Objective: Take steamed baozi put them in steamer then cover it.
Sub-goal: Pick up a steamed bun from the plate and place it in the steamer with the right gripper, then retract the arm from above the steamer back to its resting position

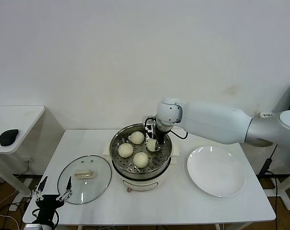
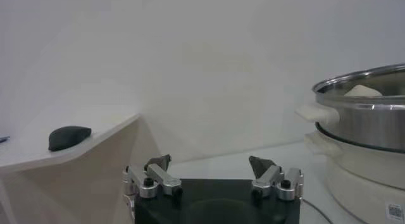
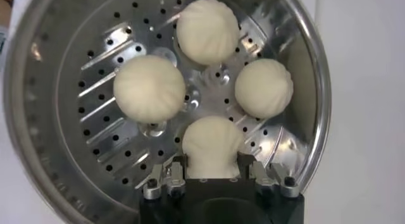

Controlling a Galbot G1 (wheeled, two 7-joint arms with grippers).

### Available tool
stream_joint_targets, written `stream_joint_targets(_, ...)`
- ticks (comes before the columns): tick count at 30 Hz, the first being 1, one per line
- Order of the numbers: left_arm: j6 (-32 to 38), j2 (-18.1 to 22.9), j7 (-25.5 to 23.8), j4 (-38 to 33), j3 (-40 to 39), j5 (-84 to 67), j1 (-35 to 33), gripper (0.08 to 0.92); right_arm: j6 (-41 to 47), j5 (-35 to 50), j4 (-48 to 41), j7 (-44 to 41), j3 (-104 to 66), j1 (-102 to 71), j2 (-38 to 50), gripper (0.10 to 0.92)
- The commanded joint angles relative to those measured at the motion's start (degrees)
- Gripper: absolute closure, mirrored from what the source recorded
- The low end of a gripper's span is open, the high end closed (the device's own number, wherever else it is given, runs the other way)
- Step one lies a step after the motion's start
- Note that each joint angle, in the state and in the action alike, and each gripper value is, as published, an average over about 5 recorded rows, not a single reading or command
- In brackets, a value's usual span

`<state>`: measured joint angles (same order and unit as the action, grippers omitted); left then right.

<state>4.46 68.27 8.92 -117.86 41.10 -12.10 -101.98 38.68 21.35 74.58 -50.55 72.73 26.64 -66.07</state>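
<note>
Steel and shiny, the steamer (image 1: 141, 158) stands upright at the middle of the white worktop (image 1: 149, 201), its mouth open to the ceiling. 4 buns lie on its perforated tray: 3 loose ones (image 1: 137, 137) (image 1: 125, 150) (image 1: 141, 159) and a 4th bun (image 1: 152, 144) near the right wall. The right gripper (image 1: 154, 143) reaches straight down into the pot, and its fingers (image 3: 174, 178) sit narrowly against both sides of that 4th bun (image 3: 212, 146). The right wrist view shows the buns spaced apart in a ring, pleats up, with bare tray at the centre; the head view hides much of the held bun behind the gripper.

Left of the pot the glass lid (image 1: 85, 178) lies flat on the worktop, its bar handle (image 1: 84, 174) running left to right, its near rim close to the worktop's front edge. An empty white plate (image 1: 215, 171) lies to the right, apart from the pot.

The left gripper (image 1: 52, 192) waits well above the front-left corner, fingers (image 2: 158, 163) spread wide. Its wrist view shows the side table's black mouse (image 2: 68, 136) and the pot's cream side handle (image 2: 315, 113).
</note>
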Motion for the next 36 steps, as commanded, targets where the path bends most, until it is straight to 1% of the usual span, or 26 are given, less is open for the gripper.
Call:
stream_joint_targets(1,0.0,-0.1,0.0,-0.1,0.0,0.0,-0.1,0.177,1.1,0.6,0.1,2.0,-1.5,-2.0,0.4,0.511)
stream_joint_targets(3,0.0,-0.2,0.0,-0.1,0.1,0.0,-0.2,0.177,1.5,1.6,1.2,2.6,-2.4,-1.9,1.1,0.495)
stream_joint_targets(5,-0.1,-0.2,0.0,-0.1,0.1,0.1,-0.2,0.177,1.7,2.1,2.7,2.7,-3.5,-1.3,2.3,0.455)
stream_joint_targets(9,-0.1,-0.2,-0.1,-0.1,-0.1,0.1,-0.2,0.177,1.6,3.0,6.2,2.5,-5.7,0.8,5.5,0.343)
stream_joint_targets(13,-0.1,-0.1,-0.1,0.0,-0.3,0.2,0.0,0.177,0.3,4.3,12.0,4.6,-8.4,1.6,11.4,0.237)
stream_joint_targets(16,-0.1,0.0,-0.1,-0.1,-0.4,0.2,0.1,0.177,-1.6,6.5,17.8,10.5,-11.2,-0.8,16.7,0.208)
stream_joint_targets(19,-0.1,0.1,0.0,-0.1,-0.6,0.3,0.1,0.177,-3.5,11.3,23.3,20.5,-15.4,-6.3,23.4,0.203)
stream_joint_targets(22,0.1,0.2,0.1,0.2,-0.8,0.4,0.4,0.177,-10.1,13.7,26.8,31.3,-23.2,-17.0,30.0,0.203)
stream_joint_targets(24,0.5,0.4,0.2,0.7,-1.1,0.8,0.6,0.177,-16.1,12.1,28.2,36.8,-31.5,-27.3,33.0,0.203)
stream_joint_targets(28,1.1,1.0,0.5,1.3,-2.2,2.1,0.6,0.177,-23.4,9.0,31.6,43.4,-50.2,-49.1,35.1,0.203)
stream_joint_targets(32,1.0,1.5,0.6,1.3,-3.2,2.9,0.7,0.177,-30.8,3.5,33.5,45.8,-69.1,-69.5,32.0,0.203)
stream_joint_targets(36,0.4,1.8,1.6,1.1,-4.3,4.5,0.5,0.177,-42.3,-3.9,31.9,45.2,-85.1,-87.2,23.0,0.203)
